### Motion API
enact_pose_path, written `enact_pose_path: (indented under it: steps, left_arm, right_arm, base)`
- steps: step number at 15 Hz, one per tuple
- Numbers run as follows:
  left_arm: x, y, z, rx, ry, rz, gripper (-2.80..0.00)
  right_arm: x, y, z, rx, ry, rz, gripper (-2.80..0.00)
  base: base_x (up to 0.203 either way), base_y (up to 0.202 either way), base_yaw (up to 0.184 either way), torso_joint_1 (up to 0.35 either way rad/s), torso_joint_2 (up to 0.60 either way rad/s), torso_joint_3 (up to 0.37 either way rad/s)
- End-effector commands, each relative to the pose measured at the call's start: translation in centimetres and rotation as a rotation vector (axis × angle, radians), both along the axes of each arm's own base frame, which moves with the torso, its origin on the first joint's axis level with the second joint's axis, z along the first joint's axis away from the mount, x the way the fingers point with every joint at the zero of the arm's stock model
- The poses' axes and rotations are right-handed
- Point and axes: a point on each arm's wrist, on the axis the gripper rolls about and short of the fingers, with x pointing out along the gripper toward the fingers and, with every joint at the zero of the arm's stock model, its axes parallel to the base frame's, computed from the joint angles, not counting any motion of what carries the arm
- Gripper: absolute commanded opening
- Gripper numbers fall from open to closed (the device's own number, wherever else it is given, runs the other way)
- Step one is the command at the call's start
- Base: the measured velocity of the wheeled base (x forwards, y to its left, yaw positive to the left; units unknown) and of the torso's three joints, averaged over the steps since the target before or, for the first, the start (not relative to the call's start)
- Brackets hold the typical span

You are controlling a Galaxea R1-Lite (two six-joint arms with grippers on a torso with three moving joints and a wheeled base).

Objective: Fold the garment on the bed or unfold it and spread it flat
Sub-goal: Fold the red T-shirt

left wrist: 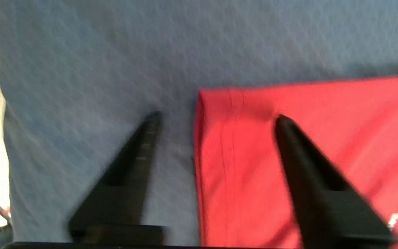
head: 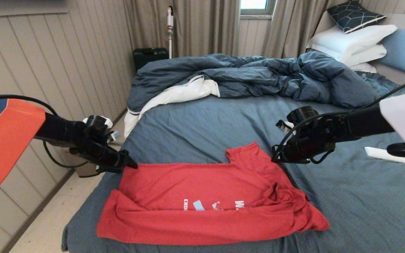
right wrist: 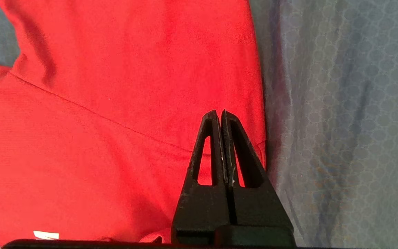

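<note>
The red T-shirt [head: 206,200] lies partly folded on the near part of the bed [head: 223,119], its near edge doubled back over the white and light-blue print [head: 213,205]. One sleeve [head: 246,154] sticks out toward the far side. My left gripper [head: 132,164] hovers open over the shirt's far left corner [left wrist: 219,103], one finger over the sheet, the other over red cloth. My right gripper [head: 274,159] is shut with nothing in it, just above the sleeve's edge [right wrist: 254,103].
A rumpled dark blue duvet [head: 251,77] with white lining fills the far half of the bed. White pillows [head: 350,44] lean at the headboard. A white oblong object [head: 389,155] lies on the sheet at right. The bed's left edge drops to the floor [head: 47,218].
</note>
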Motion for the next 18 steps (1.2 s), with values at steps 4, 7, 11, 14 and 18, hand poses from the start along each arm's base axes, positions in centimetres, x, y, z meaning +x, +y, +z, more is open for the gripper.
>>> enact_pose_path:
  steps: [4,7,11,14,18]
  left_arm:
    - [0.6,-0.3,-0.7,-0.002,-0.026,-0.007,-2.80]
    - [0.5,-0.3,-0.6,-0.003,-0.025,-0.007,-2.80]
    - [0.5,-0.3,-0.7,-0.005,-0.020,-0.004,-2.80]
    - [0.5,-0.4,-0.7,-0.007,-0.019,-0.003,-2.80]
    - [0.5,-0.4,-0.7,-0.004,-0.024,-0.008,-2.80]
  right_arm:
    - [0.6,0.0,-0.7,0.003,0.008,-0.003,-2.80]
    - [1.0,0.0,-0.6,0.005,-0.002,-0.007,-2.80]
    - [2.2,-0.1,-1.8,0.004,0.008,-0.016,-2.80]
    - [2.9,-0.1,-2.5,0.004,0.009,-0.021,0.00]
    - [3.2,-0.1,-2.1,0.009,-0.011,-0.023,0.00]
  base:
    - [0.000,0.000,0.000,0.000,0.00,0.000]
    - [0.000,0.000,0.000,0.000,0.00,0.000]
    - [0.000,0.000,0.000,0.000,0.00,0.000]
    - [0.000,0.000,0.000,0.000,0.00,0.000]
    - [0.000,0.000,0.000,0.000,0.00,0.000]
